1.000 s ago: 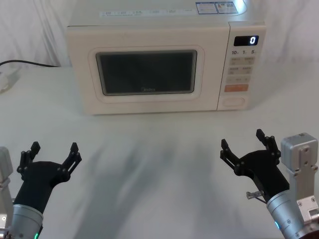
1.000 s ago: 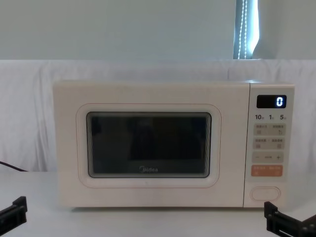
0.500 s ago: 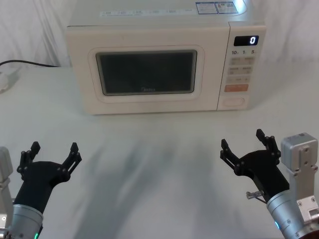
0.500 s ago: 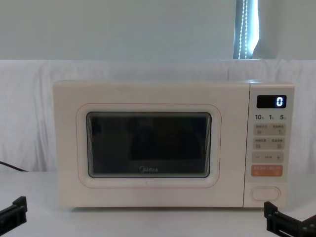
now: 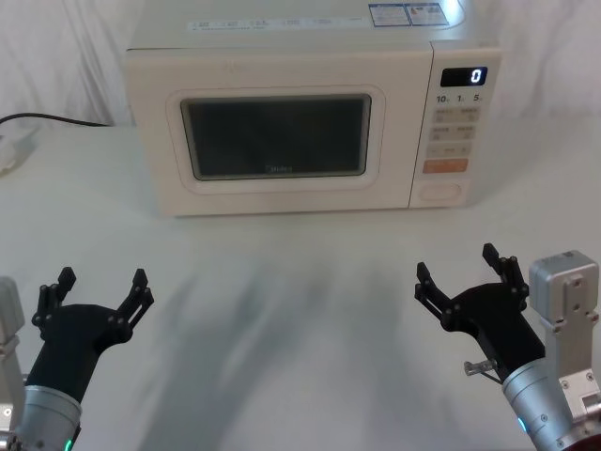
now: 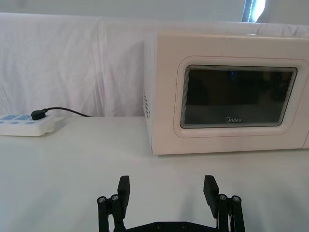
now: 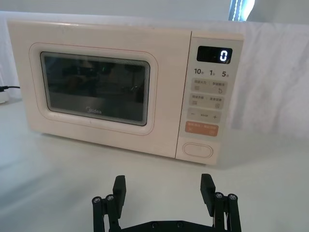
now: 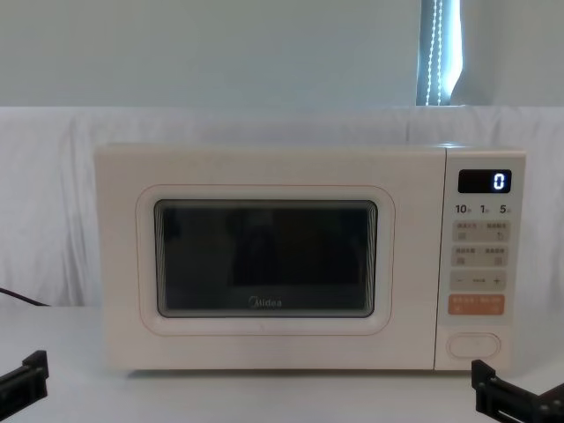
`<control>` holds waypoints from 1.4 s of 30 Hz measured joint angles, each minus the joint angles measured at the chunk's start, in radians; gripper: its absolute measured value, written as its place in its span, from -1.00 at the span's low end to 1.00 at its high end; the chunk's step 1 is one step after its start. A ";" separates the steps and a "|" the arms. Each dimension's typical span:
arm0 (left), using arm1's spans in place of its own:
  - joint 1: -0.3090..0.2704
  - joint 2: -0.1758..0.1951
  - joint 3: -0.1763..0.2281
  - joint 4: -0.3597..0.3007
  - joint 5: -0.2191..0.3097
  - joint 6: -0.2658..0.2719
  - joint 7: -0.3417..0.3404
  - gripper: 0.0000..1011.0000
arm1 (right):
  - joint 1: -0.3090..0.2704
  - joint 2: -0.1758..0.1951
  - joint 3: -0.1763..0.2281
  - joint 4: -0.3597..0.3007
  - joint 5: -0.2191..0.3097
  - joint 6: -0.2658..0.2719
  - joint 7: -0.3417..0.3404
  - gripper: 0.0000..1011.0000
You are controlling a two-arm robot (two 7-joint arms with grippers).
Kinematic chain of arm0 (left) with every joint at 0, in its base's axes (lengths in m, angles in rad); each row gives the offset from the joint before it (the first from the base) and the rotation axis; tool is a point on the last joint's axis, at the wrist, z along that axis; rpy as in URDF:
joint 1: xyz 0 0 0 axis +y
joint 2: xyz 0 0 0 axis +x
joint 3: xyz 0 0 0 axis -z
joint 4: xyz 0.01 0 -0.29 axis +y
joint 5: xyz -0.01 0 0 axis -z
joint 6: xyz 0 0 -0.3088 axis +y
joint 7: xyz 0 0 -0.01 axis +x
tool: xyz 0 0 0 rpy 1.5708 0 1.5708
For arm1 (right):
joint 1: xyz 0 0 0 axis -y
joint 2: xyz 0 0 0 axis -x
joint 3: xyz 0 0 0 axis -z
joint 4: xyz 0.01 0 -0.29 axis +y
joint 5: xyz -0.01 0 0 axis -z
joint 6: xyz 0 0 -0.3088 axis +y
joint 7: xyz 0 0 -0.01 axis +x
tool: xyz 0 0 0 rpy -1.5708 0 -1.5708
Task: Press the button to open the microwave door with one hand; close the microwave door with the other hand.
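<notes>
A cream microwave stands at the back of the white table. Its microwave door [image 5: 277, 148] [image 8: 264, 260] [image 6: 239, 96] [image 7: 94, 92] is closed flat, dark window facing me. The button [image 5: 441, 192] [image 8: 473, 345] [image 7: 198, 150] is the plain cream pill at the bottom of the control panel, under an orange key. My left gripper [image 5: 99, 291] [image 6: 166, 191] hovers open near the table's front left, well short of the microwave. My right gripper [image 5: 460, 268] [image 7: 163, 187] is open at the front right, roughly in line with the control panel, nothing between its fingers.
The control panel [image 5: 453, 127] shows a lit "0" display. A black cable [image 5: 47, 119] runs off to a white power strip [image 6: 24, 124] on the table's far left. White cloth [image 8: 53, 203] hangs behind the microwave. Bare tabletop [image 5: 282, 282] lies between grippers and microwave.
</notes>
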 joint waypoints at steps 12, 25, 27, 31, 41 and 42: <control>0.000 0.000 0.000 0.000 0.000 0.000 0.000 0.98 | 0.000 0.000 0.000 0.000 0.000 0.000 0.000 0.98; 0.000 0.000 0.000 0.000 0.000 0.000 0.000 0.98 | 0.000 0.000 0.000 0.000 0.000 0.000 0.000 0.98; 0.000 0.000 0.000 0.000 0.000 0.000 0.000 0.98 | 0.000 0.000 0.000 0.000 0.000 0.000 0.000 0.98; 0.000 0.000 0.000 0.000 0.000 0.000 0.000 0.98 | 0.000 0.000 0.000 0.000 0.000 0.000 0.000 0.98; 0.000 0.000 0.000 0.000 0.000 0.000 0.000 0.98 | 0.000 0.000 0.000 0.000 0.000 0.000 0.000 0.98; 0.000 0.000 0.000 0.000 0.000 0.000 0.000 0.98 | 0.000 0.000 0.000 0.000 0.000 0.000 0.000 0.98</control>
